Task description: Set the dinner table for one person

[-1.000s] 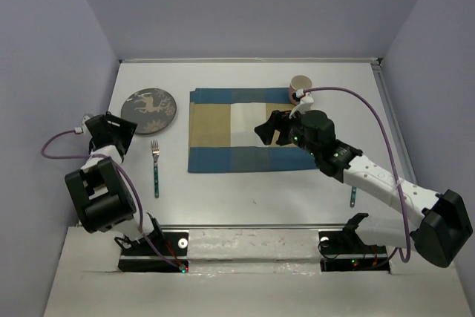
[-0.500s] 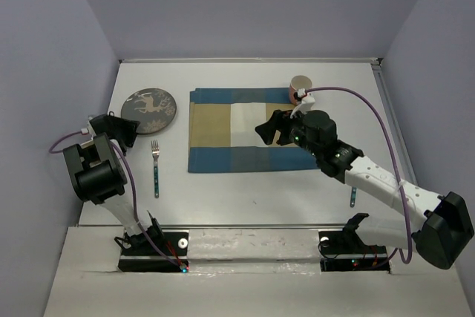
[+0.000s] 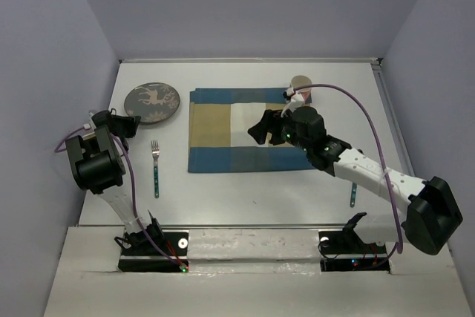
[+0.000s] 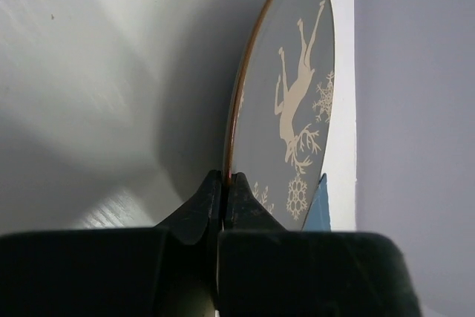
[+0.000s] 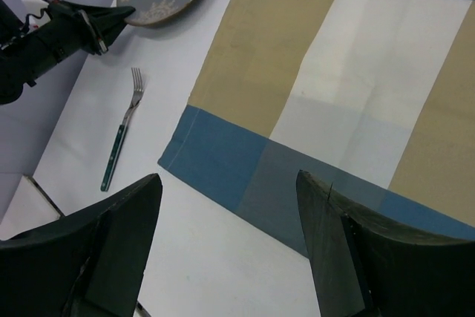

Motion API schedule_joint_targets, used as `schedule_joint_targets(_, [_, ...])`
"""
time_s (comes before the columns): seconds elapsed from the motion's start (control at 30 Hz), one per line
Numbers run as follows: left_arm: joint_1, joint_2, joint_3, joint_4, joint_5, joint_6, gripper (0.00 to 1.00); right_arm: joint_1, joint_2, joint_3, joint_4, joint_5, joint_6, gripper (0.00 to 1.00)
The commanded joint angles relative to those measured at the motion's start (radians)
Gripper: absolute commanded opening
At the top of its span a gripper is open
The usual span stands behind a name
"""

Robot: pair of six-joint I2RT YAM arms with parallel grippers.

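On the white dinner table (image 3: 245,191) a grey plate (image 3: 152,102) with a pale deer design sits at the far left. My left gripper (image 3: 128,125) is shut on its near rim. The left wrist view shows the plate (image 4: 293,87) edge-on, its brown rim pinched between the black fingertips of that gripper (image 4: 224,177). My right gripper (image 3: 260,130) hovers open over the checked cloth mat (image 3: 215,128). In the right wrist view nothing lies between the fingers of the right gripper (image 5: 228,177), and the mat (image 5: 312,57) is below. A fork (image 3: 156,168) with a teal handle lies left of the mat.
A tan cup (image 3: 300,84) stands at the mat's far right corner, partly hidden by the right arm's cable. Another teal-handled utensil (image 3: 353,197) lies near the front right. Grey walls close in the table on the left, back and right.
My left gripper has shut on the plate's rim, and the plate has shifted a little toward the back. My right gripper has moved slightly left and back over the mat, still open.
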Motion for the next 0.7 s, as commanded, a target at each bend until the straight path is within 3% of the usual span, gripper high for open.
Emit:
schedule_joint_targets(0.0, [0.001, -0.053, -0.005, 0.091, 0.03, -0.019, 0.0, 0.01, 0.035, 0.042, 0.075, -0.095, 0.025, 0.8])
schedule_joint_targets(0.4, [-0.013, -0.424, -0.01, 0.177, 0.14, -0.076, 0.0, 0.01, 0.179, 0.16, 0.121, -0.266, 0.076, 0.98])
schedule_joint_targets(0.53, [-0.1, -0.55, -0.097, 0.17, 0.126, -0.059, 0.0, 0.01, 0.176, 0.199, 0.121, -0.26, 0.131, 1.0])
schedule_joint_targets(0.67, [-0.265, -0.642, -0.227, 0.169, 0.125, -0.079, 0.0, 0.01, 0.176, 0.236, 0.113, -0.201, 0.127, 1.0])
